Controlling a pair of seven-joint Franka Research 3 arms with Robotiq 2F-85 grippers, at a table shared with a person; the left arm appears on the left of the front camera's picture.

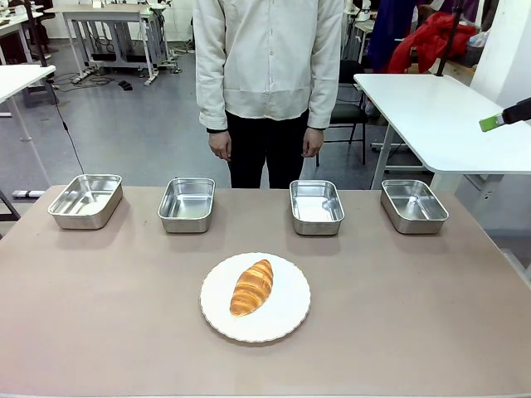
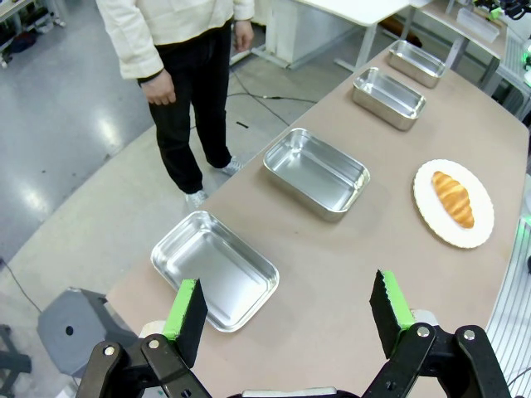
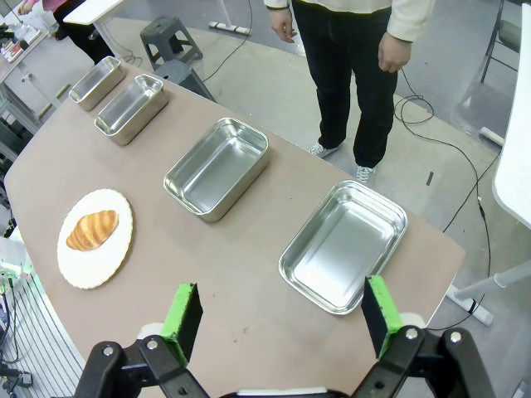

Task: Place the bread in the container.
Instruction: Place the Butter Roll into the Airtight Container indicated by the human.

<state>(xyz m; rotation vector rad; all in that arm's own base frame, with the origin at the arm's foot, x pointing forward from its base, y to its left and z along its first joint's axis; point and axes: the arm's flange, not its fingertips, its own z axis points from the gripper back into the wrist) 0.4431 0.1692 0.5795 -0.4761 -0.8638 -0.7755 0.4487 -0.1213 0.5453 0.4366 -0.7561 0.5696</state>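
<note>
The bread [image 1: 251, 287], a golden-brown croissant, lies on a round white plate [image 1: 287, 320] at the table's middle front. Behind it stands a row of several alike shiny steel containers, all empty, from the far-left one [image 1: 85, 217] to the far-right one [image 1: 413, 222]. My left gripper [image 2: 288, 313] hovers open high over the table's left end, above the nearest container [image 2: 214, 267], with the bread [image 2: 453, 198] farther off. My right gripper [image 3: 280, 315] hangs open high over the right end near a container [image 3: 343, 247], with the bread [image 3: 92, 230] far away. One green-padded fingertip [image 1: 490, 123] of it shows at the front view's right edge.
A person stands at the table's far side, hands [image 1: 220, 146] hanging down, away from the tabletop. A white table [image 1: 431, 116] stands off to the right behind. A grey stool [image 2: 70, 323] sits on the floor by the left end.
</note>
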